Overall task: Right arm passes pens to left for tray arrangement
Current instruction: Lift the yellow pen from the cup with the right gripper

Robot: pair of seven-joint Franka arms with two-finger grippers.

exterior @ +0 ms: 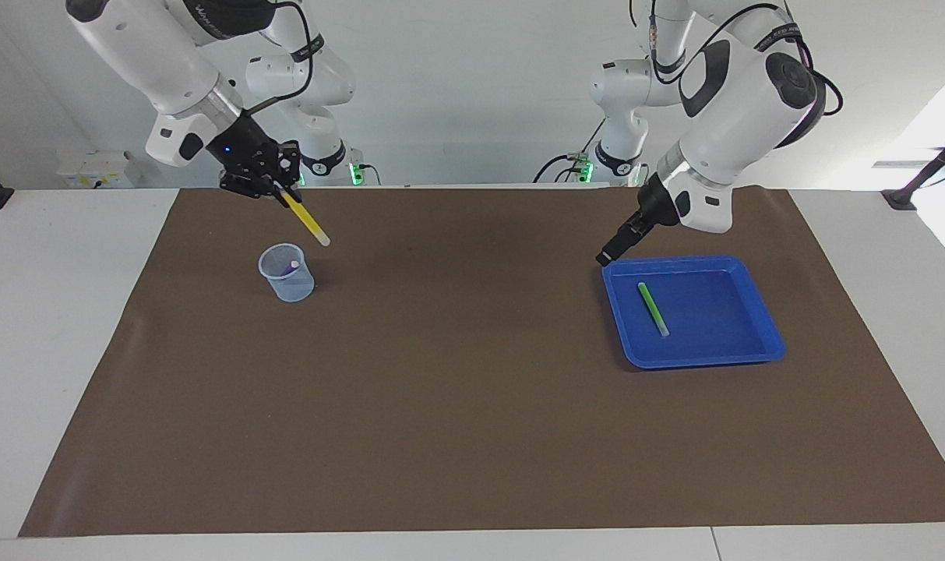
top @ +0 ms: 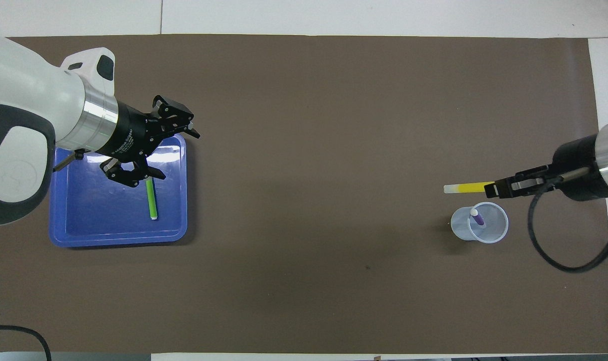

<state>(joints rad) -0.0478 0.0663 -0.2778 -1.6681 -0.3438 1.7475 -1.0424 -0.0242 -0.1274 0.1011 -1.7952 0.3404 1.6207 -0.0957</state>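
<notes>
Now right gripper (exterior: 285, 189) clamps yellow pen (exterior: 310, 222); left gripper (top: 156, 145) spread above tray (top: 63, 233).

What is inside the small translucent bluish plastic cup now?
The small translucent bluish plastic cup holds one thin purple pen with a pale tip, standing upright. The cup's bottom, where the pen's lower end rests, cannot be made out.

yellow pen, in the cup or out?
Out. The right hand holds the yellow pen in the air above the cup; only the purple pen stands inside.
</notes>
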